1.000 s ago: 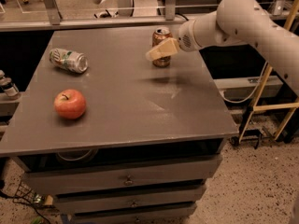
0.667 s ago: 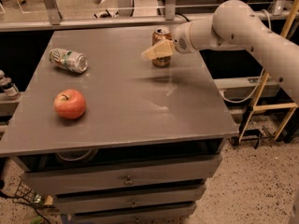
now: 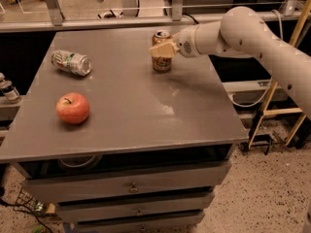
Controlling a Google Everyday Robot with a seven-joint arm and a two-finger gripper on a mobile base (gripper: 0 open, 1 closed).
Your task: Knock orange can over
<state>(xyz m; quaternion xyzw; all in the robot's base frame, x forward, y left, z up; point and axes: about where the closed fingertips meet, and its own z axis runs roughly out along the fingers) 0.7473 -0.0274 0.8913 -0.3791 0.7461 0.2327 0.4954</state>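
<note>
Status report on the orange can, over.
Gripper at orange can, upper side. Can upright, not yet down. Nothing blocking; apple, white-green can far left.

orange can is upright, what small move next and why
Probably closing the gripper around the can. The gripper is level with the upper half of the orange can, which stands upright, so closing there should grip it.
</note>
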